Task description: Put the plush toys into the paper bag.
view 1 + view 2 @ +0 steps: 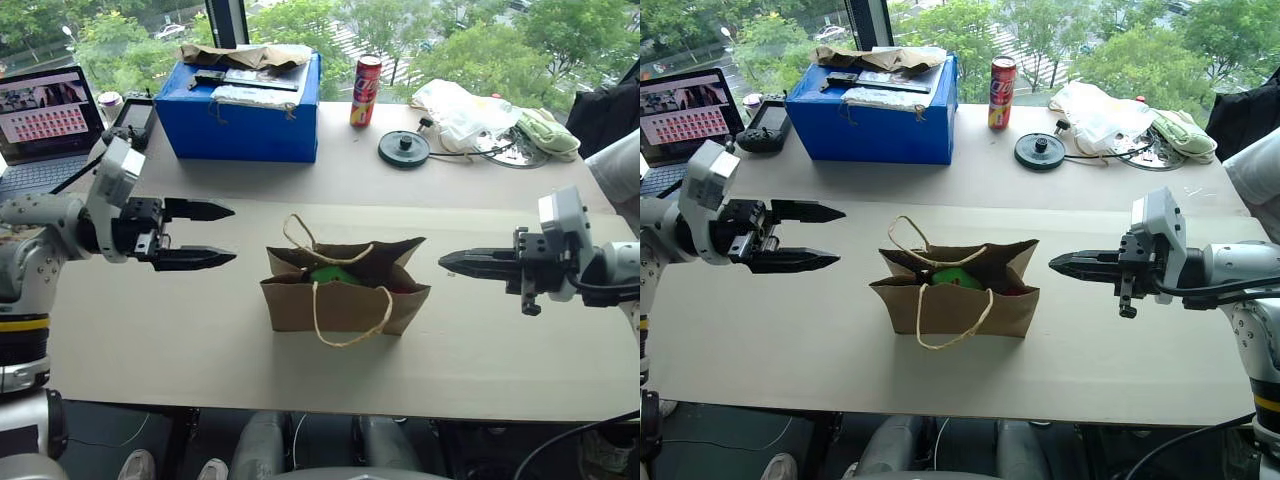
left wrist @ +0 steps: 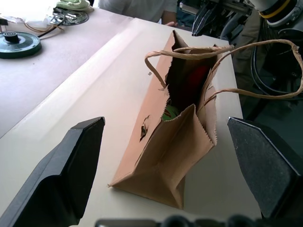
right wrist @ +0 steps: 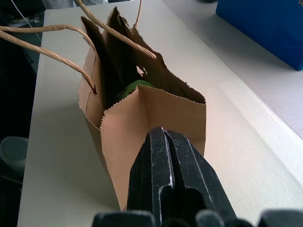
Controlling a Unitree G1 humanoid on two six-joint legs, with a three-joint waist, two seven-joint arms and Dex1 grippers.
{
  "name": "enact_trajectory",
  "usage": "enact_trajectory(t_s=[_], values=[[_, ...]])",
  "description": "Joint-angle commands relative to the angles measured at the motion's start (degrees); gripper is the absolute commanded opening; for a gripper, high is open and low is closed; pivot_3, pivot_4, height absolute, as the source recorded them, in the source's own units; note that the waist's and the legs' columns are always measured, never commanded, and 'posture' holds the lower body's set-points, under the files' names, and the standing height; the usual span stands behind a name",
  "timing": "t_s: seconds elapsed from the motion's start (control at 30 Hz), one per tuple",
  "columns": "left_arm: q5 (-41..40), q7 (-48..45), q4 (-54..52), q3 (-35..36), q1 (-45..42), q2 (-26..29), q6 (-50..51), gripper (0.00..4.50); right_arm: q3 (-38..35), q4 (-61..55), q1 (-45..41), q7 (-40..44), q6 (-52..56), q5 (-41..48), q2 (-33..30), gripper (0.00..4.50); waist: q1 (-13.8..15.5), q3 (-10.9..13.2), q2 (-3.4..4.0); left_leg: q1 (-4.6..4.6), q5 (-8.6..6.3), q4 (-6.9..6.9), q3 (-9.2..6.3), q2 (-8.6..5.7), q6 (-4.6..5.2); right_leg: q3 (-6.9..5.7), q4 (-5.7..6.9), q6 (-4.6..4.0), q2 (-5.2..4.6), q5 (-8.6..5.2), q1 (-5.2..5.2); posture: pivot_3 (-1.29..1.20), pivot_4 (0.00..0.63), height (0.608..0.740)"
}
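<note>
**Both toys sit inside the bag**

The small brown kraft paper bag with twine loop handles (image 1: 345, 295) stands upright at the centre of the frame on the pale table (image 1: 200, 330). Inside it lie the bright green plush toy (image 1: 333, 275) and the red plush chili (image 2: 191, 85). At centre left, the left gripper (image 1: 205, 235) hangs with jaws spread wide, empty. At centre right, the right gripper (image 1: 447, 262) points at the bag, jaws pressed together, holding nothing.

The brown paper bag (image 1: 345, 295) stands upright on the table, mouth open, its twine handles looped over the rim and front face. Inside it lie both plush toys: the green toy (image 1: 333, 275) toward the middle and the red toy (image 2: 193, 82) beside it, each partly hidden by the bag's walls.
</note>
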Motion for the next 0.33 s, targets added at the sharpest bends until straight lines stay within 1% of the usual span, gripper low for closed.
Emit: enact_trajectory(t_s=[0.03,0.33], values=[[-2.2,1.4,-3.0,2.1,-0.2,0.8,1.0,4.45,-1.1,-0.9,-1.3,0.1,-1.4,0.6,-0.1,0.0,0.0,0.0,0.0,0.0,0.0,0.0,0.0,0.0,0.0,0.0,0.0,0.0,0.01,0.0,-0.01,0.0,0.15,0.739],[-2.3,1.1,-3.8,0.9,0.0,1.0,-0.1,4.45,-0.1,-0.6,-2.0,0.1,-1.6,0.2,0.7,0.0,0.0,0.0,0.0,0.0,0.0,-0.01,0.02,0.01,0.0,0.01,0.01,-0.02,0.03,0.0,-0.02,0.0,0.15,0.739]])
